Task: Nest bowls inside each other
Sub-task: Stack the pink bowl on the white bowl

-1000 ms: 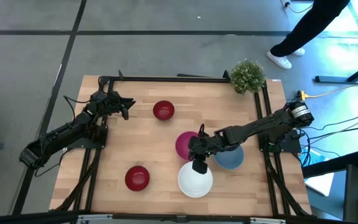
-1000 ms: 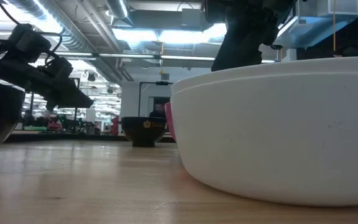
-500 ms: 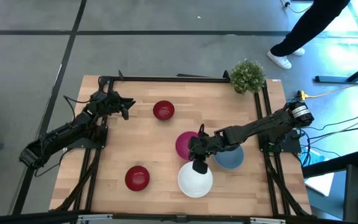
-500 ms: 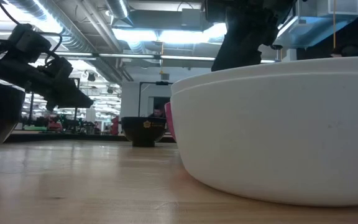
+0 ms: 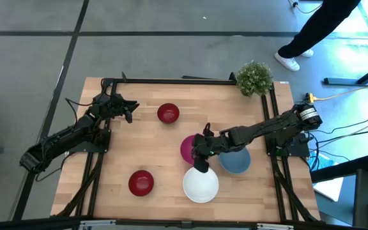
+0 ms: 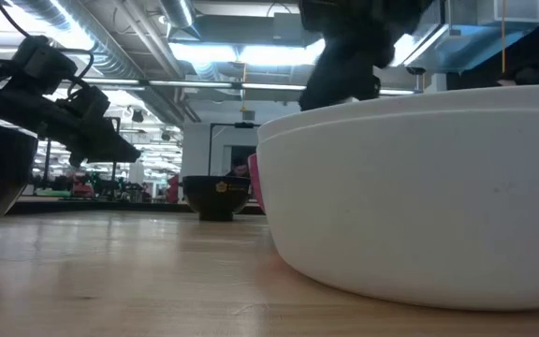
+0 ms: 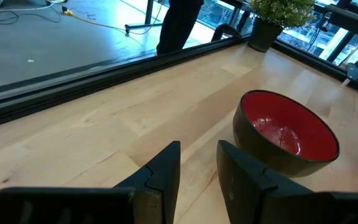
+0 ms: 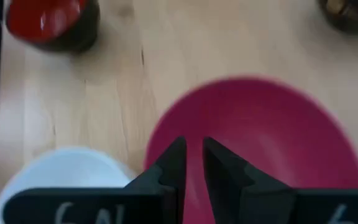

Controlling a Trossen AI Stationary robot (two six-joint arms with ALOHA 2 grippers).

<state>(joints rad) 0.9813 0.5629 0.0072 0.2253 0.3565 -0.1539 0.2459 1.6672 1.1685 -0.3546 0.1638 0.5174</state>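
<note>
While my right gripper (image 5: pixel 201 153) hangs above the near rim of the pink bowl (image 5: pixel 189 149), its fingers (image 8: pixel 173 163) stand a narrow gap apart with nothing pinched between them. That bowl sits mid-table, touching the white bowl (image 5: pixel 200 184) in front of it, with the blue bowl (image 5: pixel 236 161) just beside both under my right arm. Two dark red bowls stand well apart from that cluster: one (image 5: pixel 168 114) near my left gripper (image 5: pixel 128 110), one (image 5: pixel 140 183) toward the front edge. My left gripper waits at the far left of the table (image 5: pixel 145 147), fingers (image 7: pixel 166 171) a little apart, empty. I count five bowls and can see that no other sits inside the white one. What worries me is the crowding: if I come down on the pink rim with so slim a gap, a finger may land on top of the rim rather than straddle it, and the bowl could tip or shove the white one toward the table edge. A thin smooth rim could also slip from a weak pinch in mid-lift.
</note>
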